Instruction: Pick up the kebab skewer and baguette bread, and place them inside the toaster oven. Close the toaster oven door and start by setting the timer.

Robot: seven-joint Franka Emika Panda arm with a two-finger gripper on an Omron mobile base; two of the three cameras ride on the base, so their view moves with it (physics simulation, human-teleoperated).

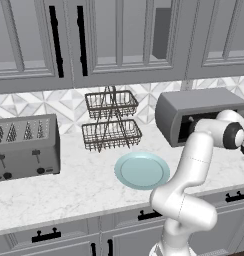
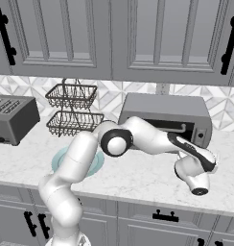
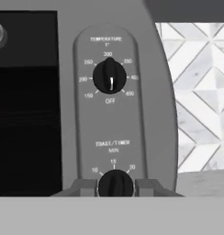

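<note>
Toaster oven seen centre-right of right base view. Timer knob at bottom centre of hand view, pinched between gripper jaws. Knob judged small, rigid, possibly slippery; best gripped across ridge.

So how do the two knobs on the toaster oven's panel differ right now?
The temperature knob sits high on the panel, untouched, its white mark pointing down at OFF. The timer knob sits low, between the gripper's fingertips, with no mark visible. Both are round, black and similar in size.
</note>
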